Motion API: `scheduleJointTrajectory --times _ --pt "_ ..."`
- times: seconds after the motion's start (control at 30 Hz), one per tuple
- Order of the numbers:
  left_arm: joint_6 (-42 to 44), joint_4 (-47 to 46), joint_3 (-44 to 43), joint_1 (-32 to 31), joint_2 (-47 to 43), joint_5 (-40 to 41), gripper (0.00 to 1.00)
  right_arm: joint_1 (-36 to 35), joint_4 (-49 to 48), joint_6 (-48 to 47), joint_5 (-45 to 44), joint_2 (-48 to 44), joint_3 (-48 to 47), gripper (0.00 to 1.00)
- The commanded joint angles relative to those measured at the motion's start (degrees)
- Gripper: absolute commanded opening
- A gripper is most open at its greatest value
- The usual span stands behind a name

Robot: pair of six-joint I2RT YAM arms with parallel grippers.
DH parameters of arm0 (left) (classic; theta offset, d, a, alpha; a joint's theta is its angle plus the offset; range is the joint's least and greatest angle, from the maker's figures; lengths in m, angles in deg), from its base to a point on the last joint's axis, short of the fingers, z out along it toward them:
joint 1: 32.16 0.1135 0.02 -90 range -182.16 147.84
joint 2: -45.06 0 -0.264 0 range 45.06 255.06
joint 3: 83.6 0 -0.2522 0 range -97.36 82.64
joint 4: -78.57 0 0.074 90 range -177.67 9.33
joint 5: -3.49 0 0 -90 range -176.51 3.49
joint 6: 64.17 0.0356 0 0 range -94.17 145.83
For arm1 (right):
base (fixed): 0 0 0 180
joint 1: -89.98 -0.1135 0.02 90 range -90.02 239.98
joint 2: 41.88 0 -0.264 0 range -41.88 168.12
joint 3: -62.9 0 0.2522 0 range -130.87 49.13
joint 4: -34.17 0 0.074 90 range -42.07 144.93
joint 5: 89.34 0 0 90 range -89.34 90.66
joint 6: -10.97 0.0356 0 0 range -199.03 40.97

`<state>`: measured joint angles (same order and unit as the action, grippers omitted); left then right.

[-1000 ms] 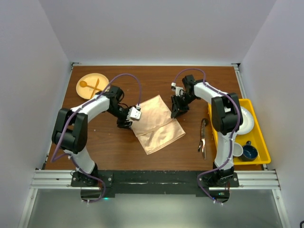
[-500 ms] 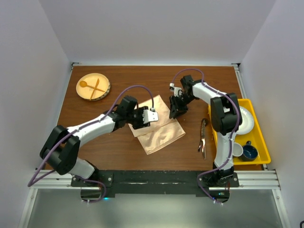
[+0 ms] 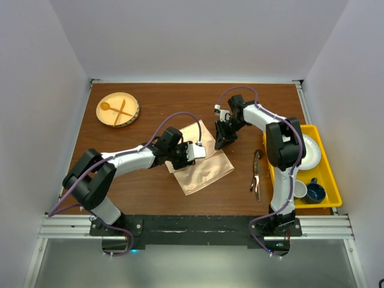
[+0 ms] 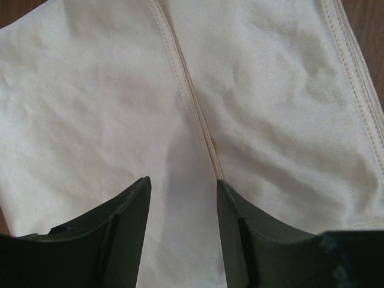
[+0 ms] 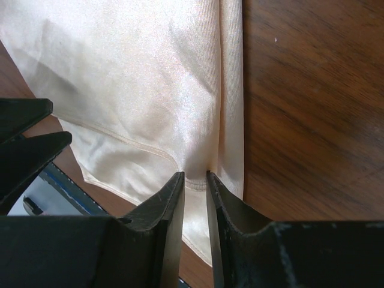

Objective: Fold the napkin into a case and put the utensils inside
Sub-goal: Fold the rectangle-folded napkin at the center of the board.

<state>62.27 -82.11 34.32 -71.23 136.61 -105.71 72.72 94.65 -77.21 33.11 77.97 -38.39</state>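
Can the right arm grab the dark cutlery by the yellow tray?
Probably yes: the cutlery lies uncovered nearby, but the right gripper is at the napkin's edge and must move over first.

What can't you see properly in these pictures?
- Top view: the left arm covers part of the napkin, hiding the folds beneath.
- Top view: the utensils are too small and dark to count.
- Top view: the right arm hides part of the white bowl in the yellow tray.
- Left wrist view: past the left gripper, the picture's edges cut off the napkin's outline.
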Motion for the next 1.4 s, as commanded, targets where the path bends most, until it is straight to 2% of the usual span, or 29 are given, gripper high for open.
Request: scheduleJointTrajectory --times 0.0,0.3,0.47,0.5,0.6,0.7,1.17,1.37 --pt "-0.4 -0.4 -0.3 -1.4 1.6 -1.6 0.52 -0.2 0.2 0.4 -0.1 0.7 -1.6 0.26" --pt "-0.3 -1.3 -1.1 -2.9 5.0 2.2 0.5 -0.1 2.5 0.3 0.4 -1.3 -1.7 0.34" --pt "-0.2 -1.6 -0.8 -2.9 5.0 3.8 0.37 0.5 3.7 -0.1 0.8 -2.7 -1.3 0.39" --pt "-0.1 -1.5 -0.8 -2.9 5.0 3.8 0.31 0.6 4.2 -0.2 0.9 -2.9 -1.3 0.39" --pt "0.4 -1.0 -1.2 -2.9 4.6 3.7 0.26 0.9 4.6 -0.7 0.8 -3.5 -1.3 0.41" --pt "0.3 -0.5 -1.9 -3.0 4.0 3.4 0.27 1.6 5.6 -1.4 0.3 -4.2 -1.3 0.44" --pt "0.7 1.1 -5.1 -1.9 6.3 3.8 0.29 4.2 9.9 -5.8 -4.2 -6.9 1.7 0.46" --pt "1.3 2.3 -5.9 -1.3 7.2 2.4 0.22 4.2 11.2 -6.3 -6.7 -5.6 2.7 0.52"
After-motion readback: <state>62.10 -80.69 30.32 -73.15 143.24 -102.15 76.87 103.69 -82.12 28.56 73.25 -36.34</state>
